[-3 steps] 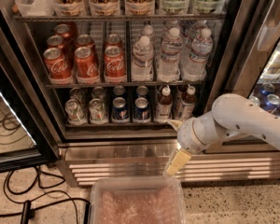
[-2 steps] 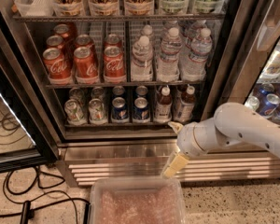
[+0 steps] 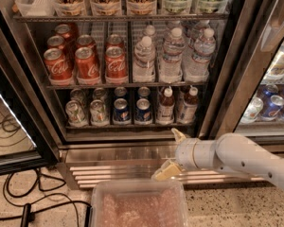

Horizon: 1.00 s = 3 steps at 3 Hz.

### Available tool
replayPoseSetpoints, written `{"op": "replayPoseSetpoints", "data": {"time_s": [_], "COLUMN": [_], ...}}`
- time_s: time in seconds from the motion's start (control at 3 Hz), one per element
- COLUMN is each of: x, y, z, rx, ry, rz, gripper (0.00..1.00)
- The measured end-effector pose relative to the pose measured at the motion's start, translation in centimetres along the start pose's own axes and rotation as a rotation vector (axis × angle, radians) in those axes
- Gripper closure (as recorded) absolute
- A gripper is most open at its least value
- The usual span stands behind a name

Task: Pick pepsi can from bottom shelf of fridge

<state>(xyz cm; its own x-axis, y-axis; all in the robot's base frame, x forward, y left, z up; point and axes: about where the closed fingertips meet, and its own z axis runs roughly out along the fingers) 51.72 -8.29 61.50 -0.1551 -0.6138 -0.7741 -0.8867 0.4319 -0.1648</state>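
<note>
the arm has dropped lower, so the gripper, spread wide and empty, hangs below the bottom shelf of the fridge; approach is in hand, and the next move calls for rising and reaching in to the upright pepsi can at mid-shelf.

Pepsi can upright on the fridge's bottom shelf.
Blue with a silver top, it stands at the shelf's front edge, logo facing out, a second pepsi can just beside it. The gripper hangs lower right, fingers spread.
</note>
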Motion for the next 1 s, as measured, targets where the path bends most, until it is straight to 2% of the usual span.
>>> {"op": "replayPoseSetpoints", "data": {"time_s": [0.33,1.0], "x": [-0.1,-1.6], "y": [-2.4,-3.8], "z": [1.5,3.6], "rx": [0.133,0.331], "ry": [-0.072,-0.134], "rz": [0.072,0.269], "gripper": [0.0,0.0]}}
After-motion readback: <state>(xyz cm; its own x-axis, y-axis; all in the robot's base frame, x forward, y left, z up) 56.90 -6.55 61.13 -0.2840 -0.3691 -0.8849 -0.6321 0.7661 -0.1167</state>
